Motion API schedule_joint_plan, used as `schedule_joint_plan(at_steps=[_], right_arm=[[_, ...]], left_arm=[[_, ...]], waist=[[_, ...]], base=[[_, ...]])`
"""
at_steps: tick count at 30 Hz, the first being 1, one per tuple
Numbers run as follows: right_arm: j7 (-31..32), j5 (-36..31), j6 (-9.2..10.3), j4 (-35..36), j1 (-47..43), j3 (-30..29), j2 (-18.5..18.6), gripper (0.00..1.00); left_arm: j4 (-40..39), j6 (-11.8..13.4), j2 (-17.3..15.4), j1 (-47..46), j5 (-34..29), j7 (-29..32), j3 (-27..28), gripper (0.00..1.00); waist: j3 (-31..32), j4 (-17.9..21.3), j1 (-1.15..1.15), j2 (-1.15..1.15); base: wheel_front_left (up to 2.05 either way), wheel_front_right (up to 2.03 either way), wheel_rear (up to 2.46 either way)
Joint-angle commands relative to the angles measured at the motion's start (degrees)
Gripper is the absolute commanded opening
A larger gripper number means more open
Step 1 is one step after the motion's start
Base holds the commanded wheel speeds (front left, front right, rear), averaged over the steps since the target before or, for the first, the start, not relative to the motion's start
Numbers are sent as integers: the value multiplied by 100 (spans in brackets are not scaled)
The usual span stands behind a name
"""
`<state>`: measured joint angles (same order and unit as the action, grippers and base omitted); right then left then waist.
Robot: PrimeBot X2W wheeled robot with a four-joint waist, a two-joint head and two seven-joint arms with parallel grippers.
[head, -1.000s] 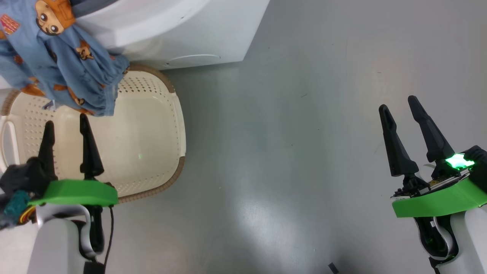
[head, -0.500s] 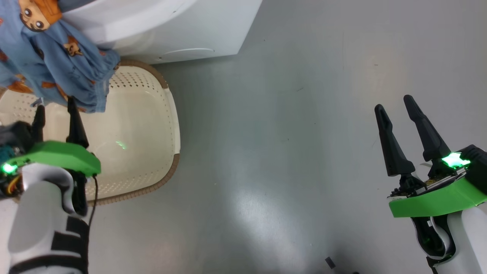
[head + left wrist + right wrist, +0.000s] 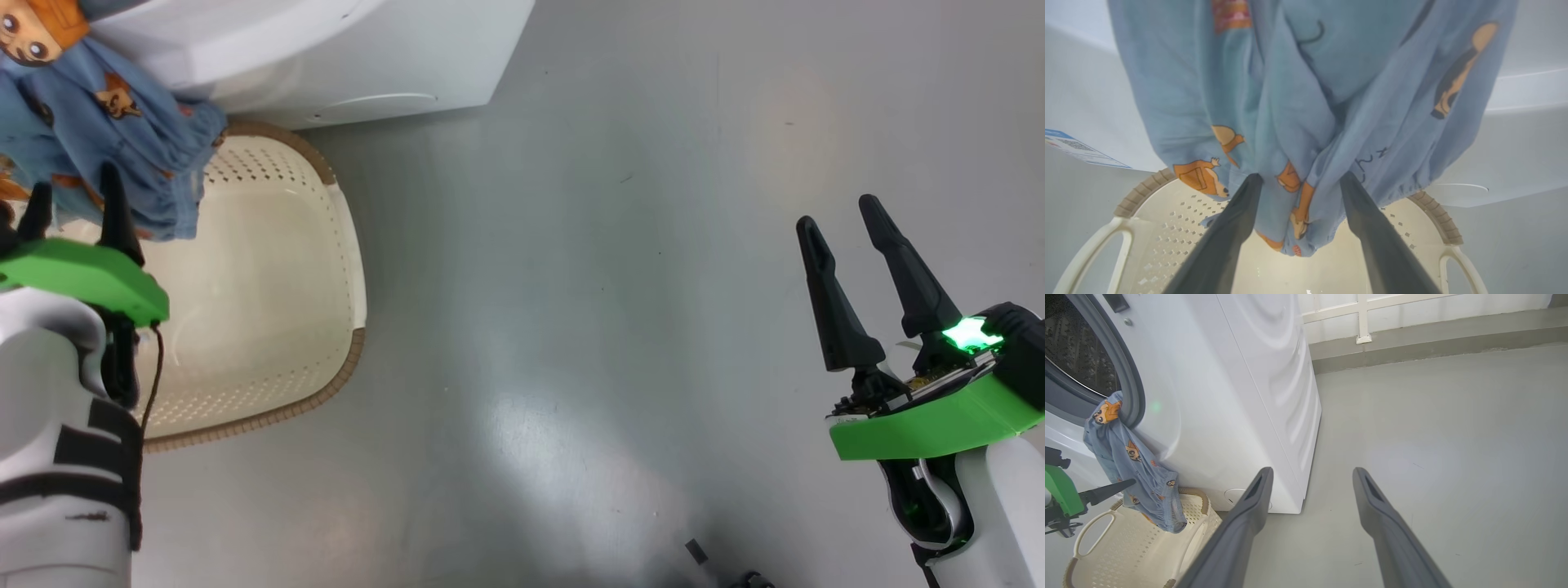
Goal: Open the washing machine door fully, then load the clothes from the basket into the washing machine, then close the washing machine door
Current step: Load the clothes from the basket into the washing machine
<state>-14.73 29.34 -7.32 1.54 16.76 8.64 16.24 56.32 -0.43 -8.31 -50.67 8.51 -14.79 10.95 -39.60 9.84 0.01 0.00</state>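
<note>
Since the earlier frame, my left gripper (image 3: 73, 184) has advanced from over the cream perforated plastic basket (image 3: 351, 245) to the hem of the soft blue cartoon-printed garment (image 3: 1306, 81). My fingers (image 3: 1229, 228) are fully apart and flank its gathered fold, not clamped. The garment hangs from the opening of the white boxy washing machine (image 3: 1229, 396), above the basket's far rim. My right gripper (image 3: 837, 212) is spread and empty over the smooth grey floor (image 3: 571, 286).

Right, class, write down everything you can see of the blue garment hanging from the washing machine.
The blue garment is soft cloth printed with orange and brown cartoon figures, with a gathered hem. Its top is draped over the grey gasket at the open mouth of the washing machine. The rest hangs down the white front in loose folds, its lowest end over the cream basket. The left gripper stands open, a finger either side of the lowest fold.
</note>
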Motion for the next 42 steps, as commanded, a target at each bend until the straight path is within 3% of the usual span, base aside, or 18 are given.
schedule_joint_plan(at_steps=[1,11,12,14,16,24,35,42], right_arm=[[-27,36,-17,125,-71,113,84,100],[-27,29,-17,116,-34,143,86,100],[-27,27,-17,119,-33,150,86,100],[-27,24,-17,119,-30,159,88,100],[-27,24,-17,119,-33,152,93,100],[-27,8,-17,143,-72,35,63,100],[-27,-6,-17,172,-113,-39,22,100],[-27,0,-17,178,-113,-47,21,100]], left_arm=[[-6,-59,-259,-48,-15,-21,97,100],[286,-266,-338,-410,-97,-21,-7,100],[316,-278,-347,-439,-93,-21,-4,96],[340,-324,-377,-491,-106,-21,-24,44],[350,-390,-380,-531,-89,-21,-30,0],[-60,-507,-256,-471,41,-21,106,0],[-2132,-611,244,284,84,-21,464,0],[-3101,-650,290,142,-171,-21,384,0]], waist=[[-23,23,-1,0],[-42,76,-1,0],[-39,84,-1,0],[-32,99,-1,0],[-24,103,-1,0],[-2,-10,-1,0],[98,-265,-1,0],[86,-311,-1,0]], base=[[0,0,0],[0,0,0],[0,0,0],[0,0,0],[0,0,0],[0,0,0],[0,0,0],[0,0,0]])
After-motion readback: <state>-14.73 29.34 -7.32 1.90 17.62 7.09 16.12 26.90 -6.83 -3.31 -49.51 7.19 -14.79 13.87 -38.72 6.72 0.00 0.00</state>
